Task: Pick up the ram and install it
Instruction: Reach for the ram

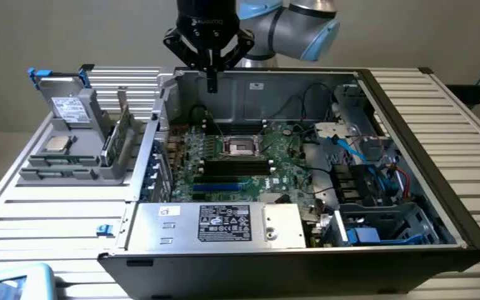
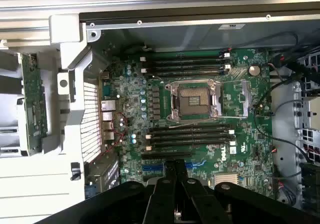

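Observation:
My gripper (image 1: 212, 83) hangs shut and empty over the back wall of the open computer case (image 1: 440, 187). In the wrist view its fingertips (image 2: 175, 165) are pressed together above the green motherboard (image 2: 240, 91). The ram (image 1: 57, 160) looks like the narrow green stick standing in the grey holder (image 1: 48, 174) on the exterior view's left, well away from the gripper. Black memory slots (image 1: 238, 166) run across the board on both sides of the processor socket (image 2: 194, 100). The nearer slots (image 2: 190, 134) show no stick in them.
The holder also carries a silver drive (image 1: 69, 107), a square processor chip (image 1: 57, 145) and an upright green card (image 1: 125, 140). A green board (image 2: 34, 104) stands beside the case. The power supply (image 1: 223, 223) fills the case front, with cables and drive bays (image 1: 365, 169) on the exterior view's right.

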Tool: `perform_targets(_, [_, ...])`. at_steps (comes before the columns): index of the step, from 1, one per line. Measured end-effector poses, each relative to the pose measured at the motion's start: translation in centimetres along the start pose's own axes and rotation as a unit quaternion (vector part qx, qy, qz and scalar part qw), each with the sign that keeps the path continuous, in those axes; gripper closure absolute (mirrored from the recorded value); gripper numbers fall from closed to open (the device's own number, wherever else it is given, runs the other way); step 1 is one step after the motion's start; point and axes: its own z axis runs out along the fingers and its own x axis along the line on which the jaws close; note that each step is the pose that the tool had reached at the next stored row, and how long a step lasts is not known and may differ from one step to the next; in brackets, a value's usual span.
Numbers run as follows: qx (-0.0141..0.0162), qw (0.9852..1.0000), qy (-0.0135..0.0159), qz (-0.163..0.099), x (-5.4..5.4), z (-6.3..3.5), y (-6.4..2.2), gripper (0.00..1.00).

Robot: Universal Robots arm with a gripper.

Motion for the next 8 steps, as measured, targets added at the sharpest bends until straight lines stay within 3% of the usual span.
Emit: perform_targets(8, [0.0, 1.0, 0.0, 0.0, 0.0, 0.0, 0.0, 0.89])
